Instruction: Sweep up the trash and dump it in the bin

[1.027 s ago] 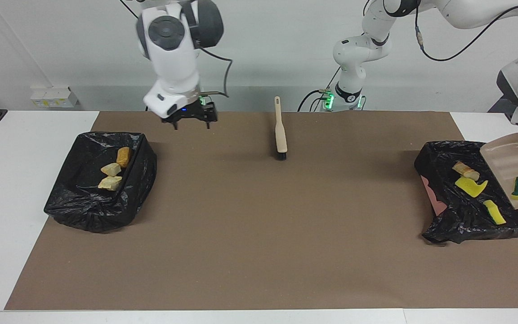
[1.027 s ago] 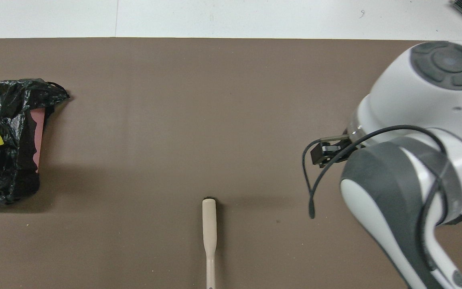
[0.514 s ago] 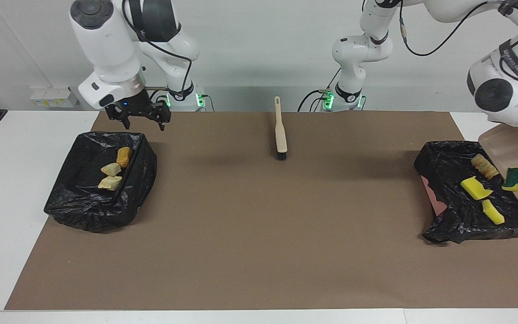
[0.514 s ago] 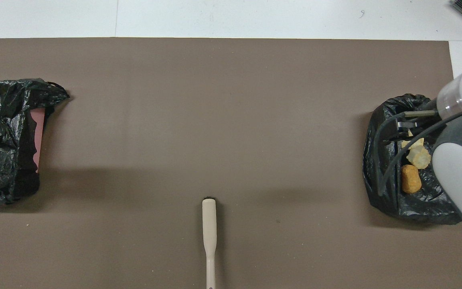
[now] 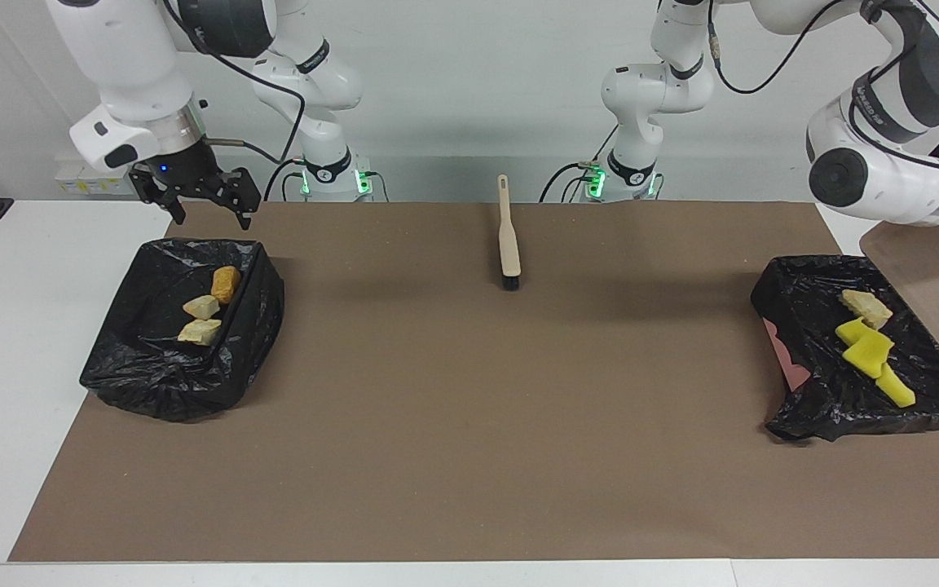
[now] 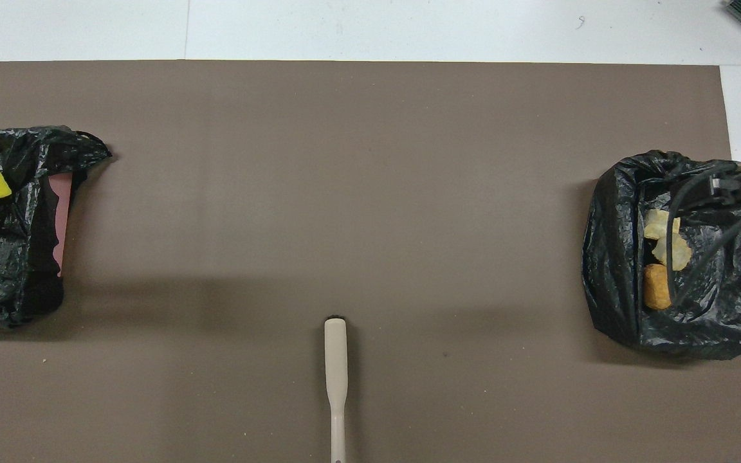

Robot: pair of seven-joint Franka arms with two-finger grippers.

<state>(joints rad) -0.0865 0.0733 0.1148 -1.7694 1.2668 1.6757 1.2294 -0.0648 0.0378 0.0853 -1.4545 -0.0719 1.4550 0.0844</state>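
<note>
We judged the trash light and soft; the right pincer hung open, the left, unseen, gripped the dustpan.

The wide middle of the brown mat lies open between the two bins, so a gripper could pass there freely; its only obstacle is the brush, lying flat near the robots' edge. The black-lined bin at the right arm's end blocks that end, with the right gripper hanging open-fingered over its rim. At the left arm's end the second bin takes up the mat's edge, and the tilted dustpan with the left arm's wrist crowds the air just beside it
</note>
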